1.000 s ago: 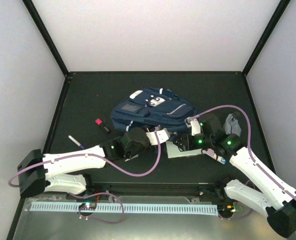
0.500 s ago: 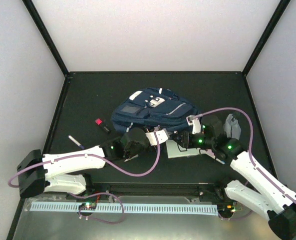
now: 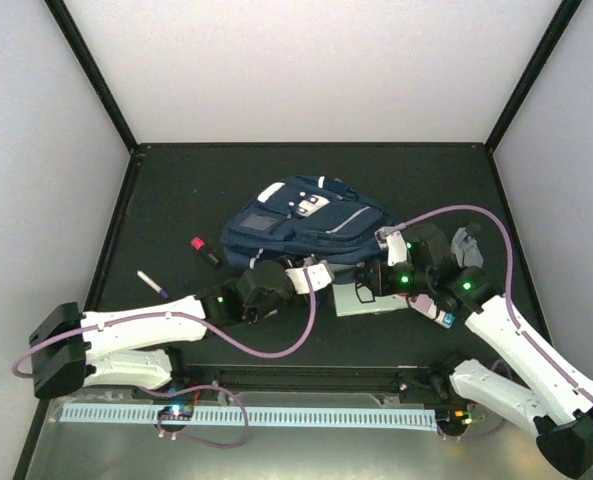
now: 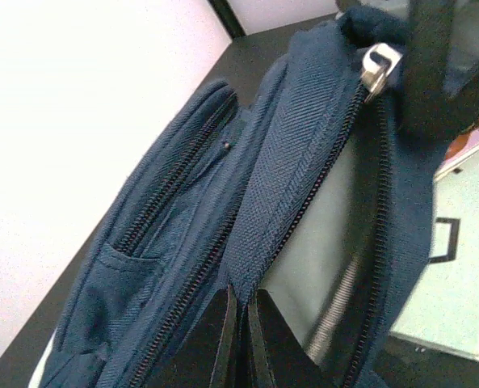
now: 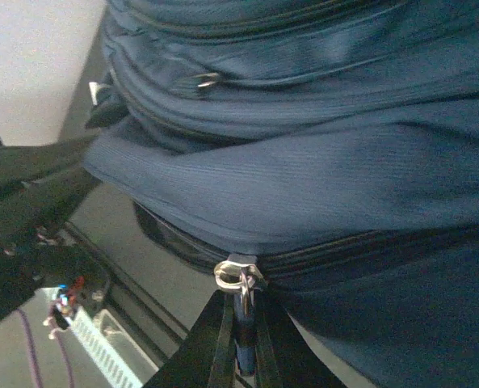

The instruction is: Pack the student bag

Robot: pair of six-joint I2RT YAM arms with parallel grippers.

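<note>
Zipper pull in right claw

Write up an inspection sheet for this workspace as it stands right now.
Surface: black table, matte.
Job's things: student bag lying flat, main zip partly open, pale lining showing.
Clutter: pen, red-and-black item, grey pouch, pale booklet at the bag's mouth.
Grippers: left gripper shut on the bag's opening edge; right gripper shut on the zip pull.
Cables: purple cables loop along both arms.
Surroundings: white walls, black frame posts.
</note>
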